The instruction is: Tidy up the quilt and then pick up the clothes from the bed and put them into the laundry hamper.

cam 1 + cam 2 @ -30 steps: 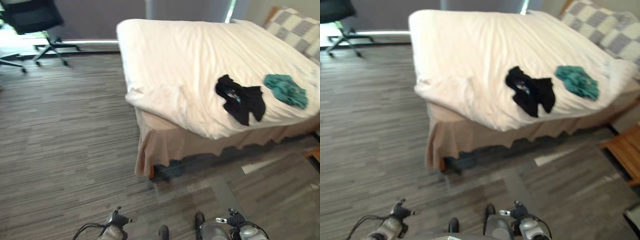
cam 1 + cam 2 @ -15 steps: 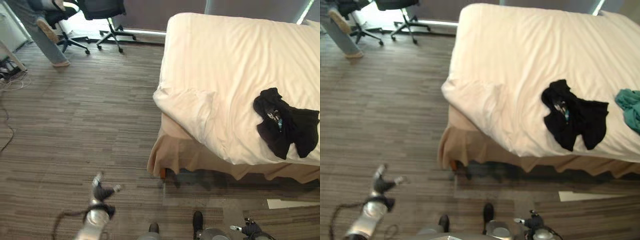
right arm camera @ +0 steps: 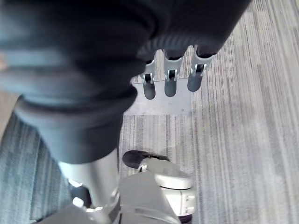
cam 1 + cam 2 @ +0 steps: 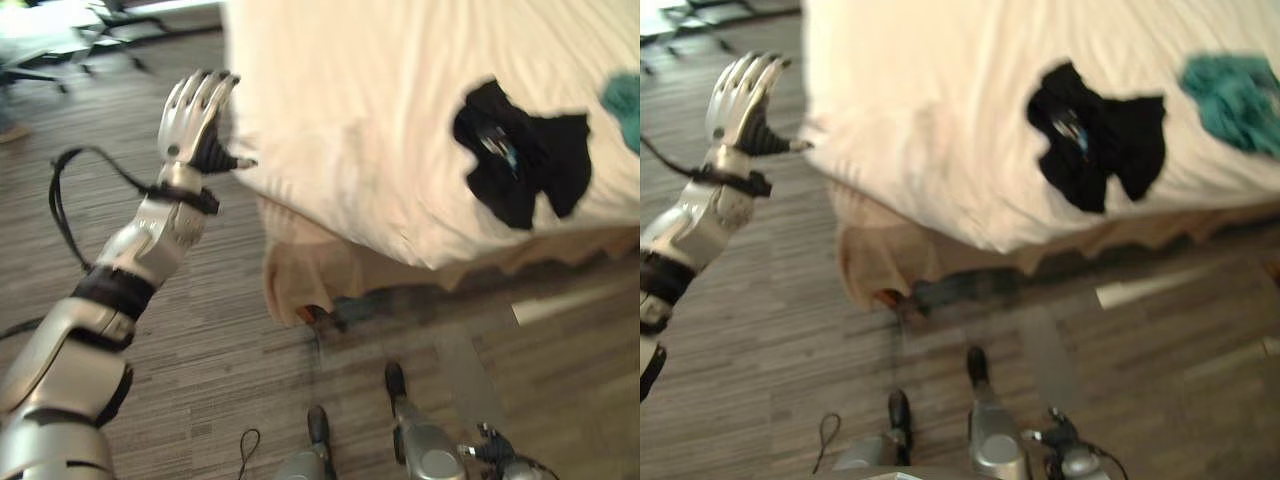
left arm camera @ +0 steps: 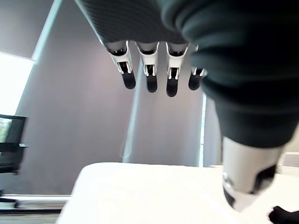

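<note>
Left hand: silver metallic fingers, slight sheen, matt dark tips; palm and thumb base under a dark ribbed matt cover, same on the right hand. Just beside the left fingers, the quilt is cream cloth, matt, soft, smooth on top and creased at the near corner. Bed skirt below it: tan cloth, matt, loosely draped. Further from the fingers, black garment is crumpled matt cloth; teal garment is crumpled cloth too. Floor: grey-brown, fine streaked grain, matt, carpet-like.
</note>
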{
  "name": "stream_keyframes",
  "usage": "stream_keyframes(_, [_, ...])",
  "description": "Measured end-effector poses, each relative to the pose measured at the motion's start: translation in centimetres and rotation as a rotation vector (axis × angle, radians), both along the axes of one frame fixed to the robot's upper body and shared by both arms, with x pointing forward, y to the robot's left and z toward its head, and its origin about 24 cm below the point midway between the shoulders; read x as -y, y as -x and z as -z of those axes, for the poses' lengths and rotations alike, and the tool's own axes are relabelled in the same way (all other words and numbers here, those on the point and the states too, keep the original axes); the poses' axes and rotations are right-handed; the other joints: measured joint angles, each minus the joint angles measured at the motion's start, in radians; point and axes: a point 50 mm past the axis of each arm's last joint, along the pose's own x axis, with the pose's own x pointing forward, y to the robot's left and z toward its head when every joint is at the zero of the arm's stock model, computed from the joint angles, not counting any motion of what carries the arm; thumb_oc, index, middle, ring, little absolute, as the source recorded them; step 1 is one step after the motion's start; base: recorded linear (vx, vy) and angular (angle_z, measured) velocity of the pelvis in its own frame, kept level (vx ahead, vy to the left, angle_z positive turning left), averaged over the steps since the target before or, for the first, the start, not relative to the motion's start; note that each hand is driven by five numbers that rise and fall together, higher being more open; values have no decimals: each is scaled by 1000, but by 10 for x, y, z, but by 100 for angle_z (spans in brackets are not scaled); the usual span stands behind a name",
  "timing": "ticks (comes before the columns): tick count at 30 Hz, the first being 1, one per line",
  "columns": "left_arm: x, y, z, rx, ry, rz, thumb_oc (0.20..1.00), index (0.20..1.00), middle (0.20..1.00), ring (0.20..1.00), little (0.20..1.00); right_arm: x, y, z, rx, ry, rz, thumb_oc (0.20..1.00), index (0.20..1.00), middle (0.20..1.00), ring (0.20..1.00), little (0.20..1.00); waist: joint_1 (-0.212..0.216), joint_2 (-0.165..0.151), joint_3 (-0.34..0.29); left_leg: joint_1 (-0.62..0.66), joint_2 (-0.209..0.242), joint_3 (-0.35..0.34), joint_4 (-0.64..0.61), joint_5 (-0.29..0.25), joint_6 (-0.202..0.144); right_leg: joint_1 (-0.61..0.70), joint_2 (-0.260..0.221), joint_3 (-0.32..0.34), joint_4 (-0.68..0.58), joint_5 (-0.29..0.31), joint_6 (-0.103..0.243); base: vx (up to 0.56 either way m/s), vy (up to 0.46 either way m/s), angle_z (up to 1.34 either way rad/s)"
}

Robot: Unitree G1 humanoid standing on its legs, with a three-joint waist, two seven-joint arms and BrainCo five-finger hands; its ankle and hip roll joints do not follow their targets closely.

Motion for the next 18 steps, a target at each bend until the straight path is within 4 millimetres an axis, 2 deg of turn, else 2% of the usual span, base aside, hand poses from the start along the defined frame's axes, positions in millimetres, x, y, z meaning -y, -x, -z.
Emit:
stream_keyframes(1, [4, -10, -8, -21, -91, -38, 1000, 1000, 1000, 1000, 1000, -1, -8, -2, 18, 0, -7, 1000, 1000, 1000, 1000, 1000, -25, -5, 10, -21, 4, 29, 1, -10, -12, -39, 2, -4, 0, -2, 1, -56, -10, -68])
stream_keyframes(3, [12, -18, -23, -8, -128, -72, 1000, 1000, 1000, 1000, 1000, -1, -16, -6, 53, -3, -8, 1000, 1000, 1000, 1000, 1000, -57, 0, 46, -39, 9, 48, 4, -14, -19, -65, 6, -9, 1, 20, 2, -64, -25, -43])
stream_keyframes(4, [21, -23, -29, -2, -120, -76, 1000, 1000, 1000, 1000, 1000, 1, -16, -6, 52, -1, -6, 1000, 1000, 1000, 1000, 1000, -78, 13, 75, -52, 19, 51, 4, -17, -25, -75, 17, -7, 1, 31, -6, -65, -28, -15])
stream_keyframes(5, [28, -26, -31, -9, -124, -73, 1000, 1000, 1000, 1000, 1000, 2, -15, -6, 48, 4, -14, 1000, 1000, 1000, 1000, 1000, -82, 20, 93, -52, 24, 52, 4, -18, -26, -80, 23, -6, 1, 35, -11, -49, -33, -31])
stream_keyframes(6, [28, -28, -32, -21, -117, -84, 1000, 1000, 1000, 1000, 1000, 2, -20, -8, 56, 6, -24, 1000, 1000, 1000, 1000, 1000, -88, 21, 126, -51, 35, 75, 4, -18, -30, -85, 38, 6, 1, 44, -21, -37, -31, -33])
stream_keyframes(10, [25, -35, -11, -122, -102, -137, 1000, 1000, 1000, 1000, 1000, 1, -31, -12, 87, 2, -27, 1000, 1000, 1000, 1000, 1000, -106, 22, 161, -43, 51, 91, 1, -26, -42, -89, 55, 12, 2, 44, -24, -10, -23, -17])
stream_keyframes(11, [22, -36, -2, -148, -84, -157, 580, 580, 580, 580, 580, 1, -32, -13, 96, -1, -20, 1000, 1000, 1000, 1000, 1000, -100, 21, 164, -29, 52, 105, 4, -26, -43, -81, 58, 18, 2, 49, -33, 12, -29, -9])
stream_keyframes(12, [21, -36, 4, -170, -73, -166, 492, 492, 492, 492, 492, 1, -33, -14, 101, -8, -7, 1000, 1000, 1000, 1000, 1000, -98, 20, 165, -17, 52, 107, 4, -26, -43, -69, 58, 18, 2, 49, -34, 16, -25, -9])
stream_keyframes(13, [15, -35, 15, -205, -41, -178, 200, 200, 200, 200, 200, 1, -34, -14, 103, -16, 5, 1000, 1000, 1000, 1000, 1000, -98, 19, 165, 4, 53, 109, 4, -27, -44, -48, 58, 18, 2, 48, -36, 6, 1, -7])
stream_keyframes(14, [0, -30, 48, -300, -6, -223, 200, 200, 200, 200, 200, 3, -33, -14, 104, -17, 15, 1000, 1000, 1000, 1000, 1000, -99, 19, 165, 49, 52, 114, 0, -27, -44, -2, 58, 21, 1, 48, -36, 26, 8, -10])
stream_keyframes(16, [-23, -18, 86, -389, 40, -290, 200, 200, 200, 200, 200, 8, -32, -15, 105, -10, 27, 1000, 1000, 1000, 1000, 1000, -93, 23, 160, 98, 53, 118, -3, -38, -49, 46, 62, 25, 1, 41, -43, 77, 28, -10])
stream_keyframes(17, [-30, -14, 94, -407, 53, -308, 200, 200, 200, 200, 200, 10, -30, -15, 107, -16, 59, 1000, 1000, 1000, 1000, 1000, -79, 24, 150, 111, 56, 118, -3, -64, -38, 52, 65, 21, 1, 24, -43, 81, 32, -9])
stream_keyframes(18, [-39, -10, 100, -422, 60, -328, 235, 235, 235, 235, 235, 11, -31, -15, 111, -19, 71, 1000, 1000, 1000, 1000, 1000, -65, 16, 145, 112, 52, 120, -4, -62, -38, 53, 61, 20, 1, 23, -44, 97, 32, -2])
